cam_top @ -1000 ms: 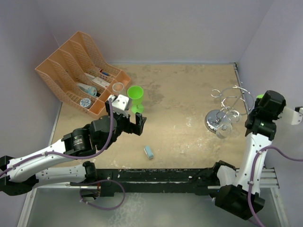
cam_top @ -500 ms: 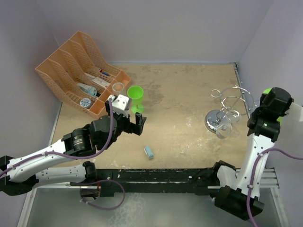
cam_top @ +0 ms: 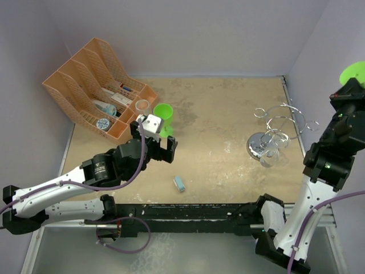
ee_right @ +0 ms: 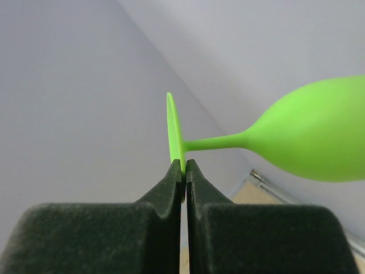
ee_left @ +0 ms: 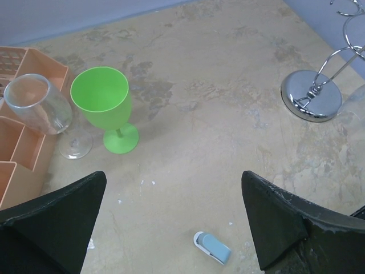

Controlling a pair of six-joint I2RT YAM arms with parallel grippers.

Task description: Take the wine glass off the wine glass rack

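The chrome wine glass rack (cam_top: 280, 121) stands at the right of the table; its round base also shows in the left wrist view (ee_left: 311, 95). A clear glass (cam_top: 270, 155) rests by the rack's base. My right gripper (ee_right: 183, 165) is shut on the thin foot of a green wine glass (ee_right: 319, 134) and holds it sideways, high by the right wall, above and right of the rack. From above only the green foot (cam_top: 352, 73) shows, on top of the right gripper (cam_top: 347, 94). My left gripper (ee_left: 174, 222) is open and empty, above the table's middle left (cam_top: 157, 149).
A second green wine glass (ee_left: 105, 105) and a clear wine glass (ee_left: 40, 105) stand upright next to the orange file organizer (cam_top: 85, 80) at the back left. A small blue and white object (ee_left: 212, 247) lies on the table below my left gripper.
My right arm has risen and swung up to the right, carrying the green wine glass away from the rack. My left arm has shifted slightly.
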